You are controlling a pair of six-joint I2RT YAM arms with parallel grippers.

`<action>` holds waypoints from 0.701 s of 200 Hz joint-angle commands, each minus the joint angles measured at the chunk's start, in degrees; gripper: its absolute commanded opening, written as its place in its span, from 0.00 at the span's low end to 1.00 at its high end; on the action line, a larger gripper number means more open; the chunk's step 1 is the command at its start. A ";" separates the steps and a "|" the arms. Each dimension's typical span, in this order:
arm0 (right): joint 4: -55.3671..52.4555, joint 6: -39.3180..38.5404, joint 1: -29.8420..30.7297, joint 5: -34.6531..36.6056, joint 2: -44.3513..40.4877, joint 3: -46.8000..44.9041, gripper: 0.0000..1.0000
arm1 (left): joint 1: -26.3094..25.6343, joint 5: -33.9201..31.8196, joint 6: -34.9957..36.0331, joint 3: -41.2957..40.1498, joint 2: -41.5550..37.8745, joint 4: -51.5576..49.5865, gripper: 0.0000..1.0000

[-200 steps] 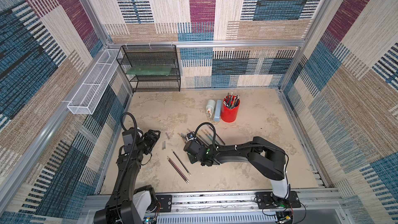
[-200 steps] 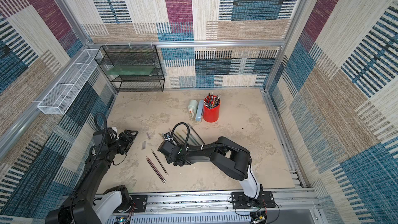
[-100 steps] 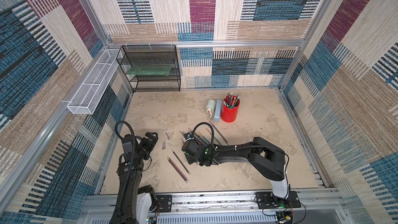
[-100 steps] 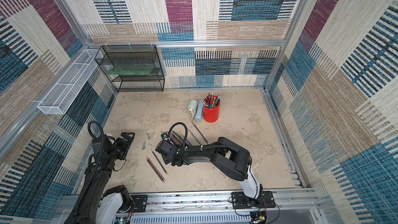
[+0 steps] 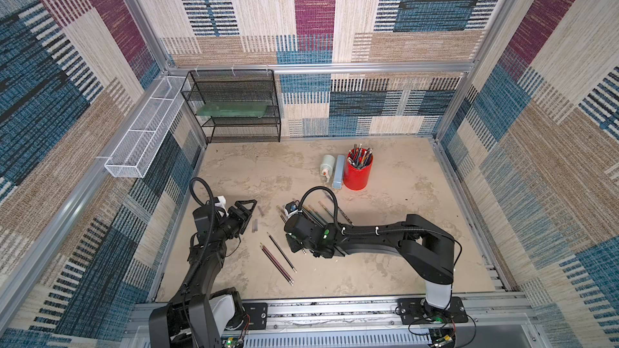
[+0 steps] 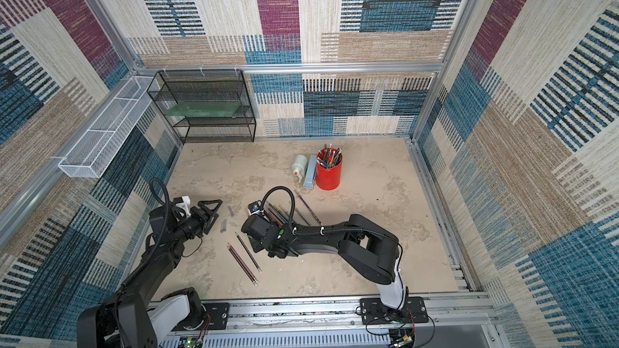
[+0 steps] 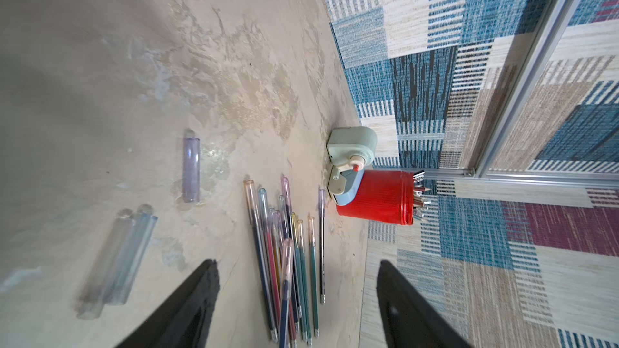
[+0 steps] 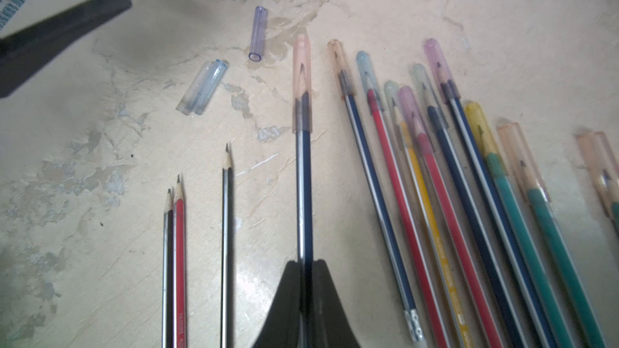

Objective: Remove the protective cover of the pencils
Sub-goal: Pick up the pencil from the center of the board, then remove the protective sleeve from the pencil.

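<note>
While the right gripper [image 8: 306, 264] clamps a navy pencil [image 8: 303, 189] beside the capped pencils [image 8: 432, 165] on the table [image 8: 502, 11], its pink cover [image 8: 301, 85] on, the left gripper [image 7: 296, 264], jaws apart, should next pinch that cover and pull.

The left arm [image 5: 201, 262] rises from the front rail with its elbow bent, wrist pitched forward and down, and its hand [image 5: 250, 214] has the jaws spread wide. The right arm [image 5: 368, 230] stretches nearly level toward the left arm, and its hand [image 8: 304, 264] is pinched tight on a pencil [image 8: 303, 179]
</note>
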 commanded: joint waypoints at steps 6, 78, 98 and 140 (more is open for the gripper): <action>1.38 -0.22 0.00 -0.47 -0.26 1.32 0.01 | -2.46 2.17 -0.08 1.72 2.53 5.03 0.72; 1.20 -0.68 -0.02 -1.15 -0.24 2.73 0.00 | -9.02 -3.47 4.89 4.51 3.39 -0.59 0.60; 1.65 -0.87 0.05 -0.87 -0.78 2.51 0.00 | -10.04 -4.17 5.40 4.91 3.35 -1.18 0.57; 1.13 -0.83 0.27 -1.46 -1.33 3.53 0.00 | -12.06 -5.80 7.01 6.18 3.19 -3.29 0.52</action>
